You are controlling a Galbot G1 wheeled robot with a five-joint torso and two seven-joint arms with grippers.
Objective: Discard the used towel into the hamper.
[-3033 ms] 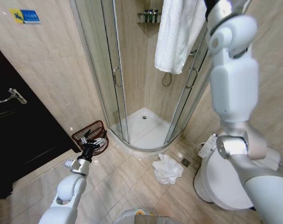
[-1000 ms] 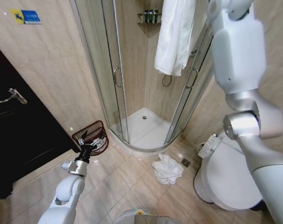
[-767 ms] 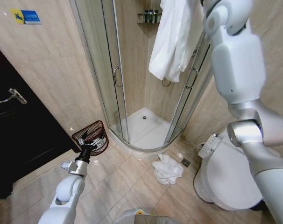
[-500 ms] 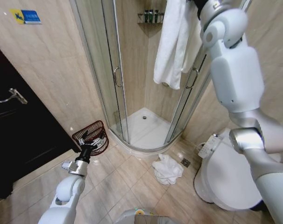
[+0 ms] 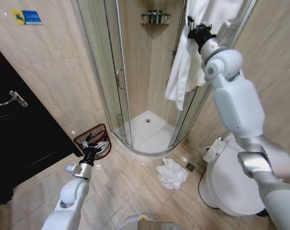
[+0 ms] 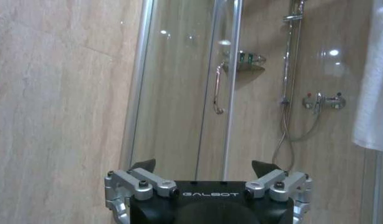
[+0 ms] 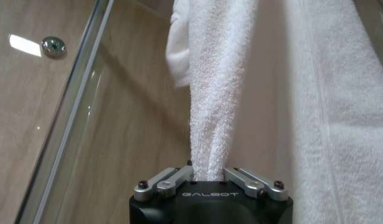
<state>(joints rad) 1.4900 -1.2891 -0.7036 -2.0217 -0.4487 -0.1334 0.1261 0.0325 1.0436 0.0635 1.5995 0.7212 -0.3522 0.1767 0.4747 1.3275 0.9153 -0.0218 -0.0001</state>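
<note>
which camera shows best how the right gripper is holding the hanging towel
The right wrist view: the right gripper is shut on a bunched fold of the white towel. The head view shows that gripper high against the towel, the pinch hidden. The left wrist view catches a towel edge.

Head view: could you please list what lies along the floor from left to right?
Dark door → left gripper by the hamper → shower tray → crumpled towel → toilet.
</note>
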